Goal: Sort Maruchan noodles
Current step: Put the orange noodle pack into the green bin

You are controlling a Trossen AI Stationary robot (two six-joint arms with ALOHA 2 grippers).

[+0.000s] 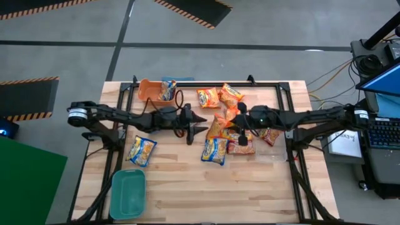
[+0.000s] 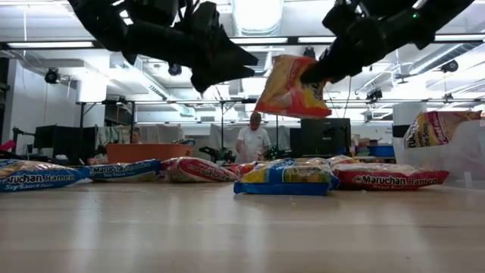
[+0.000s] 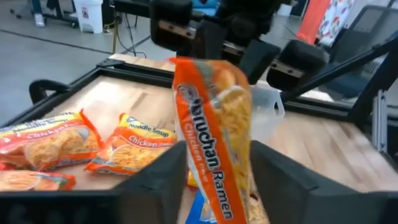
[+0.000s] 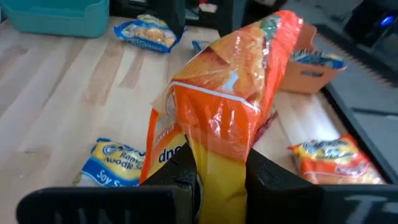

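My right gripper (image 1: 232, 125) (image 4: 217, 168) is shut on an orange Maruchan packet (image 1: 219, 128) (image 2: 292, 87) held above the pile near the table's middle. My left gripper (image 1: 201, 124) (image 2: 227, 68) is open and in the air just left of that packet (image 3: 214, 124), a short gap away. Lying flat on the wood are at least three orange packets (image 1: 207, 97) (image 1: 231, 95), three blue-and-yellow ones (image 1: 214, 150) (image 1: 142, 150), and red ones (image 1: 240, 147) (image 1: 270, 134). Another blue packet (image 1: 167, 90) sticks out of the orange bin (image 1: 150, 89). My right gripper pinches the orange packet between its two fingers (image 4: 186, 174) at one end (image 4: 217, 146), which is the upper end (image 2: 307, 70) in the low view. The fingers come from the table's right, slanting down. The packet is lifted clear and hangs tilted below them.
A teal bin (image 1: 128, 194) stands at the near left corner, the orange bin at the far left. A black frame (image 1: 284, 84) runs along the table's edges. Bare wood (image 1: 250, 194) lies along the near side. A person (image 2: 252, 142) stands in the room beyond the table.
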